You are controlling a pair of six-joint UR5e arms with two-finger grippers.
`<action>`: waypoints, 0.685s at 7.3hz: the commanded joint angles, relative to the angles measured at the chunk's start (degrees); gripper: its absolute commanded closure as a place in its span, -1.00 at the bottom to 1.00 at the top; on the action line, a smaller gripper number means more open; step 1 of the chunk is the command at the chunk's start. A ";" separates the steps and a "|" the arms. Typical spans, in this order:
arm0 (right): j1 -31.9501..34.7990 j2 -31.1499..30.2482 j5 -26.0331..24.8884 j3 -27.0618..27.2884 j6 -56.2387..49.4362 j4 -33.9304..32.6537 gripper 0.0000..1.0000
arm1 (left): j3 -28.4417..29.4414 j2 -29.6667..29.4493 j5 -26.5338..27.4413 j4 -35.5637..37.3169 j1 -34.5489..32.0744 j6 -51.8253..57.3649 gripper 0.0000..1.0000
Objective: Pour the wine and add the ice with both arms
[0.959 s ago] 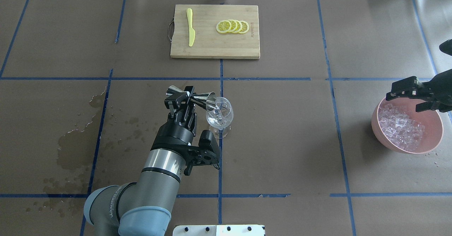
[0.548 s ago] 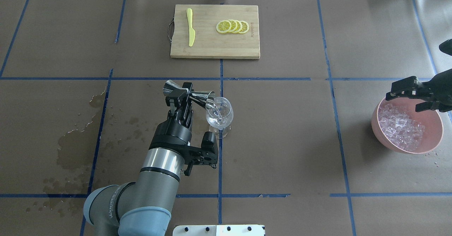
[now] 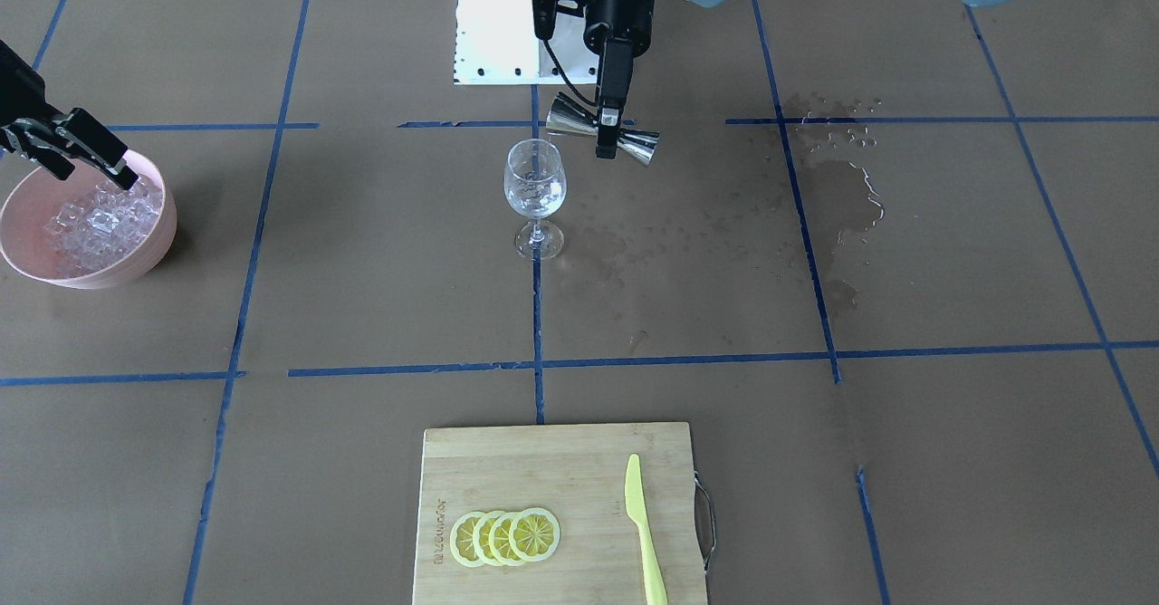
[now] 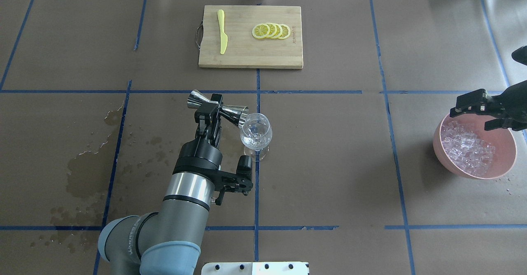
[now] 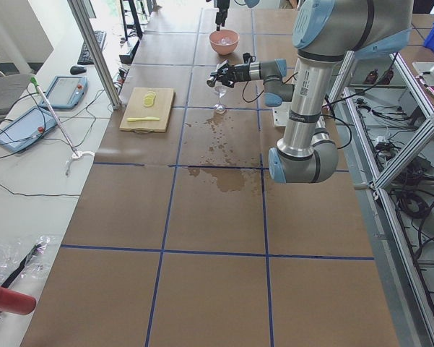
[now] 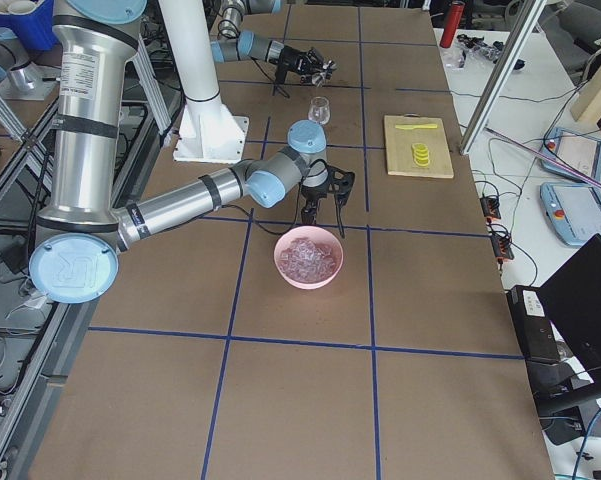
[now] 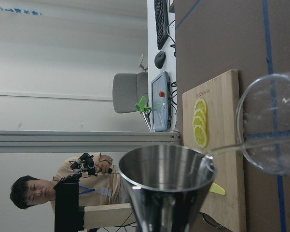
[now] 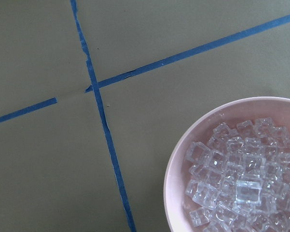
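My left gripper [image 4: 211, 107] is shut on the waist of a steel double-cone jigger [image 4: 230, 111], held on its side with one mouth at the rim of the wine glass [image 4: 255, 133]. The glass stands upright on the table's middle and holds a little clear wine [image 4: 254, 138], seen as glints. In the front view the jigger [image 3: 625, 141] is just right of the glass [image 3: 535, 188]. My right gripper [image 4: 479, 113] is open and empty above the pink bowl [image 4: 510, 159] of clear ice cubes [image 4: 467, 147], which also show in the right wrist view [image 8: 241, 188].
A wooden cutting board [image 4: 251, 54] at the far middle carries a yellow knife [image 4: 222, 32] and lemon slices [image 4: 271, 31]. Dark wet patches [image 4: 82, 172] spread over the brown paper left of my left arm. The white base [image 4: 255, 268] sits at the near edge.
My left gripper has turned the jigger a little, and its mouth has stayed at the rim of the glass. The right arm has not moved.
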 commanded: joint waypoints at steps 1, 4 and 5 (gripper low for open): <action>0.00 0.00 0.00 -0.13 0.00 0.09 -1.00 | -0.22 -0.26 0.38 -0.09 0.13 0.86 1.00; 0.00 0.26 0.00 -0.13 0.00 0.09 -1.00 | -0.66 -0.35 0.38 -2.53 0.22 -3.32 1.00; 0.00 0.26 0.00 -0.05 0.00 0.09 -1.00 | -0.75 -0.35 0.38 -2.81 0.22 -4.66 1.00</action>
